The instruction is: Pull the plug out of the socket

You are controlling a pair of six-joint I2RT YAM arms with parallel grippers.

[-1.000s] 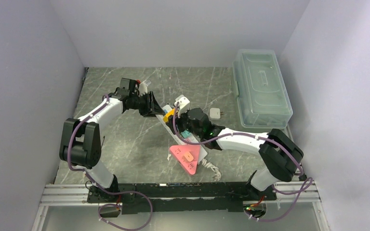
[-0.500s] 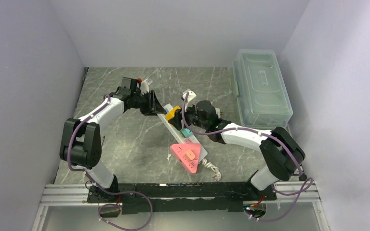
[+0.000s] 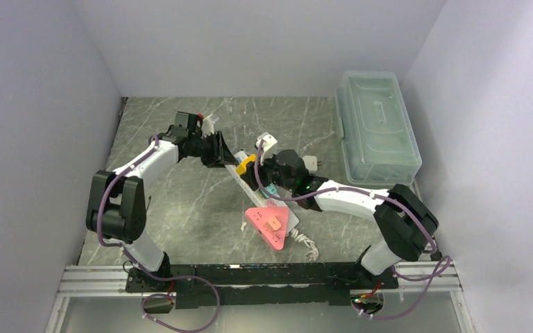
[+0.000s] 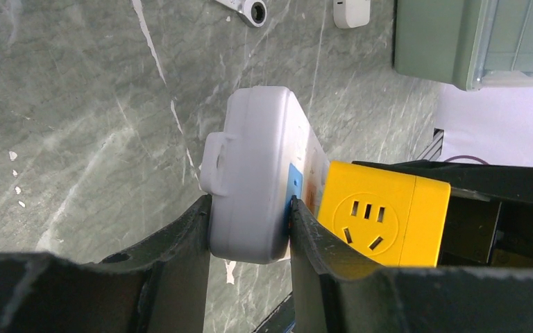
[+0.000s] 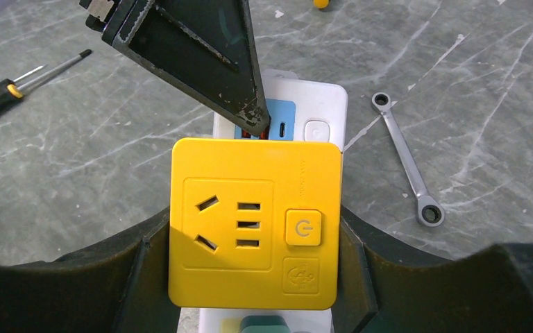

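Checking the socket [image 4: 253,159] from the top cam: tilted, far end held up off the marble table [image 3: 180,208], roughly between the two arms. Runs diagonally, far end toward the left arm, near end toward the bases and a bit to the right. Shows its outlet faces to the top cam. Trails a white cord [image 3: 304,244] off the near end.

Clamped at the far end by the left gripper [image 4: 250,211], squeezed tight on the outlet face and the back of the white body. Stretches straight away from that wrist cam along its length.

Pinching the yellow cube plug [image 5: 243,173] with the right gripper [image 5: 253,222], one finger per side face, spread just to the cube's width. Sits right over the strip near the far end, just beside one of the left fingers [image 5: 208,55]. Honestly can't tell about the prongs, seated or out.

Further down the strip: a teal plug [image 3: 269,191], then a pink triangular one [image 3: 271,223] at the near end.

Lying around: wrench [image 5: 406,156], screwdriver [image 5: 0,90], small white adapter [image 3: 310,164], clear lidded box [image 3: 376,125] along the right wall.
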